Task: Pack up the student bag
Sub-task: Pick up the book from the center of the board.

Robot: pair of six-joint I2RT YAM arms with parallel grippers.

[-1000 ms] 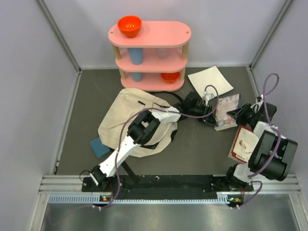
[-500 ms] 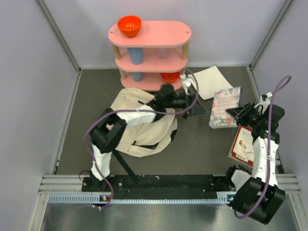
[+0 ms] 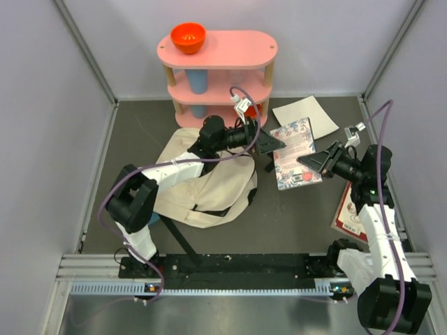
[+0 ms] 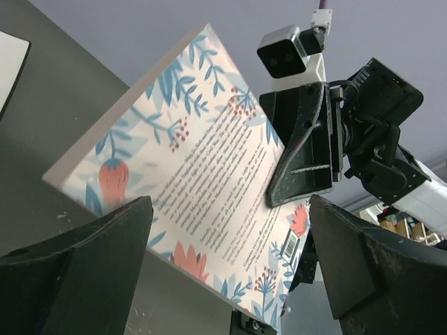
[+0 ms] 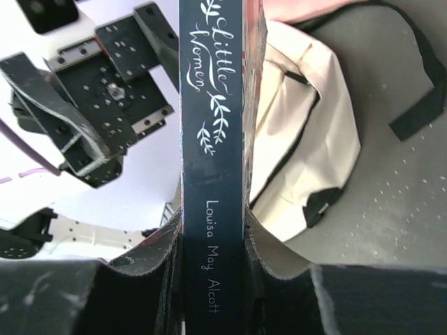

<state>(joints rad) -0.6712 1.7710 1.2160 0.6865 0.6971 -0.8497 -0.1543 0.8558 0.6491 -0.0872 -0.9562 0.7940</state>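
Note:
The student bag, a cream soft backpack with black straps, lies flat on the dark table; it also shows in the right wrist view. A floral-covered book is held up off the table just right of the bag. My right gripper is shut on its dark spine, fingers pressing both covers. My left gripper is open at the book's left edge. In the left wrist view its jaws stand wide on either side of the book's cover, touching nothing.
A pink three-tier shelf stands at the back with an orange bowl on top and a blue cup inside. A white sheet lies back right. A second red-and-white book lies near the right wall.
My left gripper opened wide, rose and moved a little left. My right gripper carried the book left, toward the bag.

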